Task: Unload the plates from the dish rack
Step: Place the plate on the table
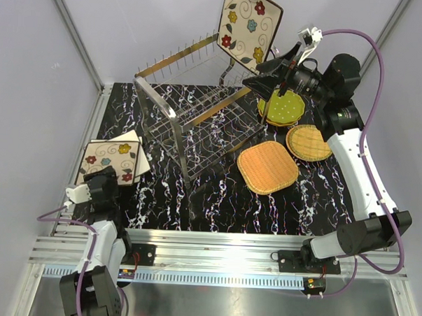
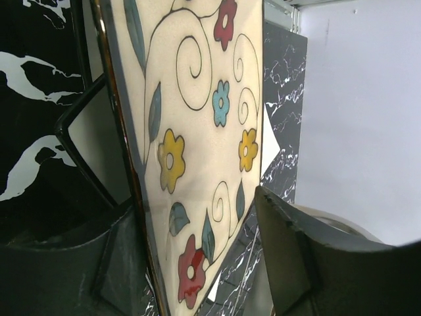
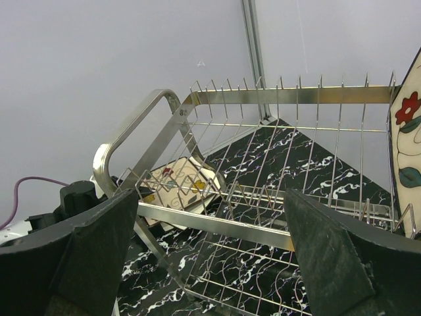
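Observation:
The chrome dish rack [image 1: 191, 122] stands mid-table. One flower-patterned plate [image 1: 249, 28] is upright in its back right corner and shows at the right edge of the right wrist view [image 3: 408, 131]. My right gripper [image 1: 267, 73] hovers open just in front of it, over the rack's rail [image 3: 217, 227], holding nothing. At the left, another flowered plate [image 1: 111, 159] tops a stack of cream plates. My left gripper [image 1: 98, 175] sits at its near corner, jaws apart either side of the plate [image 2: 197, 131], and the right finger [image 2: 289, 243] is clear of it.
Right of the rack lie a green dotted plate [image 1: 282, 106] and two woven wicker plates [image 1: 266, 167] [image 1: 308, 142]. Grey walls close in the table on the left, back and right. An aluminium rail [image 1: 214, 242] runs along the near edge.

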